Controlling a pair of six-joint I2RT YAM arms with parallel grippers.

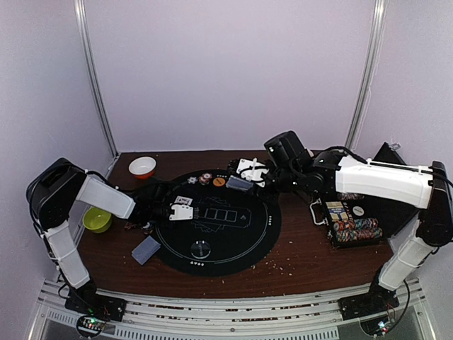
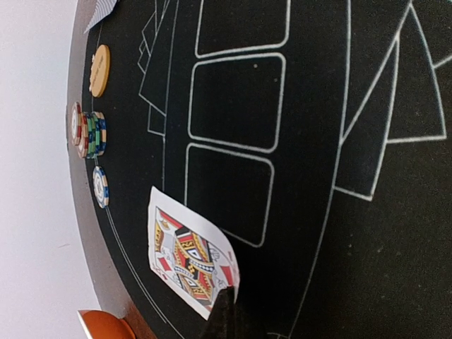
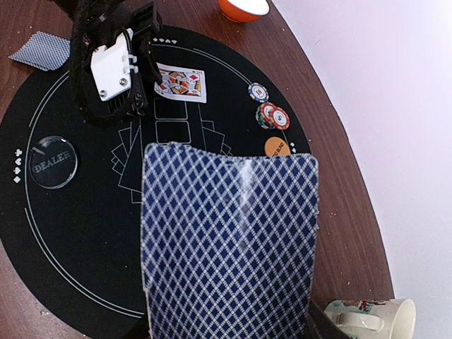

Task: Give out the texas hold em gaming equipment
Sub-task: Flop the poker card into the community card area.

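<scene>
Clear disc (image 3: pixel 53 162) reads "DEALER", mat (image 1: pixel 248 237) 6 o'clock. Left jaws closed, tip touching face card (image 2: pixel 191 258). Right jaws clamp blue-backed cards (image 3: pixel 229 240).

Glossy card (image 3: pixel 226 240), matt black mat (image 3: pixel 92 233)

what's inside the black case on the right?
In the case: rows of striped poker chips on the near side, a white disc beyond them. The right arm covers the far part; the rest is unseen.

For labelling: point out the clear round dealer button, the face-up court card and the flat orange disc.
clear round dealer button (image 3: pixel 53 161), right wrist view, centre
face-up court card (image 2: pixel 189 258), left wrist view, middle
flat orange disc (image 2: pixel 99 69), left wrist view, top face
</scene>
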